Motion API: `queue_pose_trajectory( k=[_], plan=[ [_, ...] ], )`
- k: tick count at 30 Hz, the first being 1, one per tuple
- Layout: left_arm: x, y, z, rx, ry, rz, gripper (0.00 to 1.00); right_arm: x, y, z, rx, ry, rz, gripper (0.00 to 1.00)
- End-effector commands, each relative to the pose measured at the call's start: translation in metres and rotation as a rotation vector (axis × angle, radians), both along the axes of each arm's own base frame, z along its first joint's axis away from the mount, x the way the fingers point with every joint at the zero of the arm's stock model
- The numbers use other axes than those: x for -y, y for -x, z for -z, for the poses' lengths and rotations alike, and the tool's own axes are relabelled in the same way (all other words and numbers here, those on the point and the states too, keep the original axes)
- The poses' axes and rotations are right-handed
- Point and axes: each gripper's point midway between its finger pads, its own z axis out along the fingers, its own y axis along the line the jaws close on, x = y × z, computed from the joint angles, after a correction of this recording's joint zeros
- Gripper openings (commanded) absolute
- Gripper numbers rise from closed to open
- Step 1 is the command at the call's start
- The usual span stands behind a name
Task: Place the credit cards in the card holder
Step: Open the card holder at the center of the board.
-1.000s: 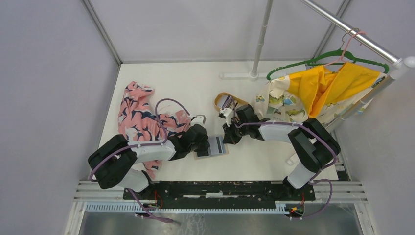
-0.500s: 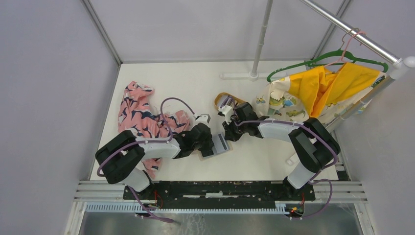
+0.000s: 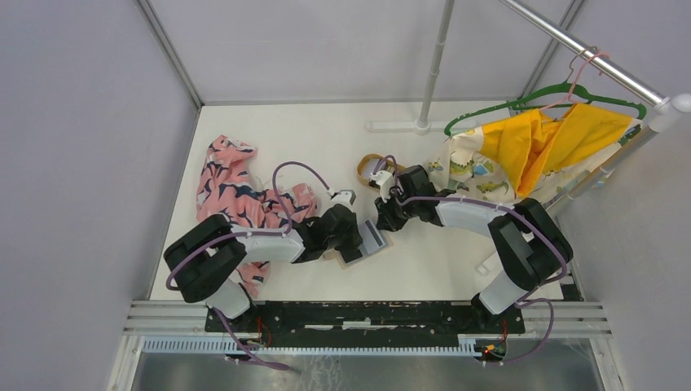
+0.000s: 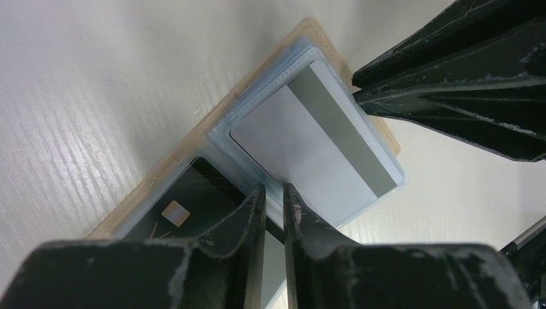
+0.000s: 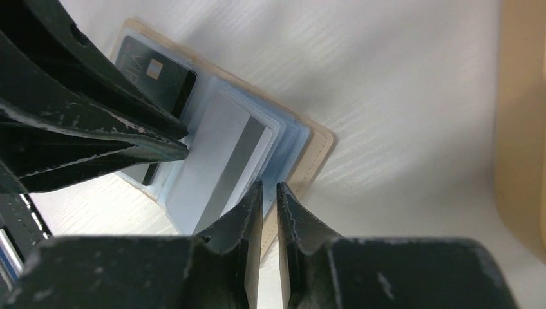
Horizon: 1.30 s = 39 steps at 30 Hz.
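The card holder (image 3: pixel 373 241) lies open on the table between my grippers, tan outside with grey-blue clear sleeves. In the left wrist view a pale credit card with a grey stripe (image 4: pixel 315 141) sits in its right sleeve and a dark credit card with a chip (image 4: pixel 187 209) in its left sleeve. My left gripper (image 4: pixel 273 190) is shut, tips down on the holder's middle fold. My right gripper (image 5: pixel 269 187) is shut, tips at the holder's tan edge (image 5: pixel 315 151), beside the pale card (image 5: pixel 219 161). The dark card (image 5: pixel 158 74) lies beyond. Each gripper's fingers show in the other's view.
A pink patterned cloth (image 3: pixel 232 191) lies behind and under the left arm. An oval wooden-rimmed tray (image 3: pixel 368 165) sits just behind the right gripper. A yellow garment on a green hanger (image 3: pixel 554 134) hangs from a rail at the right. A white pole (image 3: pixel 432 73) stands at the back.
My left gripper has moved right onto the card holder, which has shifted and turned a little to the right. My right gripper has drawn slightly right and back.
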Motion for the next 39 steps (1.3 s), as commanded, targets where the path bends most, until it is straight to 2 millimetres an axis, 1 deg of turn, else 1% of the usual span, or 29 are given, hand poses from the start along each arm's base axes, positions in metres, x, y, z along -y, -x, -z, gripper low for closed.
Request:
queue_pose_trajectory(
  k=[1,5,9,10,13,18,21,23,24,26,29,34,39],
  plan=[
    [-0.005,0.009,-0.004,0.006,-0.014,0.025,0.24,-0.014,0.001,-0.03,0.039,-0.096,-0.055,0.19],
    [-0.009,0.01,-0.011,0.016,-0.008,0.018,0.27,-0.018,0.007,-0.034,0.021,-0.137,-0.076,0.19],
    [-0.01,0.011,-0.022,0.03,0.022,0.015,0.36,-0.026,0.017,-0.037,-0.036,-0.199,-0.104,0.2],
    [-0.01,0.012,-0.025,0.033,0.033,0.015,0.37,-0.029,0.023,-0.037,-0.069,-0.225,-0.121,0.2],
    [-0.011,0.013,-0.033,0.046,0.054,0.012,0.4,-0.035,0.027,-0.038,-0.112,-0.266,-0.124,0.2],
    [-0.017,0.014,-0.04,0.061,0.069,-0.006,0.49,-0.029,0.024,-0.03,-0.139,-0.258,-0.086,0.33],
    [-0.017,0.015,-0.044,0.068,0.102,-0.015,0.5,-0.025,0.022,-0.017,-0.158,-0.22,-0.063,0.35],
    [-0.017,0.015,-0.044,0.069,0.126,-0.025,0.47,-0.023,0.023,-0.009,-0.177,-0.198,-0.058,0.35],
    [-0.017,0.015,-0.043,0.068,0.133,-0.029,0.43,-0.022,0.022,-0.005,-0.181,-0.188,-0.054,0.35],
    [-0.016,0.014,-0.039,0.061,0.132,-0.037,0.31,-0.02,0.02,-0.001,-0.177,-0.171,-0.045,0.36],
    [-0.012,0.013,-0.032,0.043,0.112,-0.027,0.25,-0.018,0.019,0.002,-0.169,-0.157,-0.037,0.38],
    [-0.013,0.01,-0.02,0.03,0.055,-0.031,0.18,-0.017,0.017,0.002,-0.159,-0.154,-0.037,0.42],
    [-0.017,0.011,-0.006,0.011,0.015,-0.033,0.17,-0.02,0.024,0.006,-0.21,-0.169,-0.047,0.43]
  ],
)
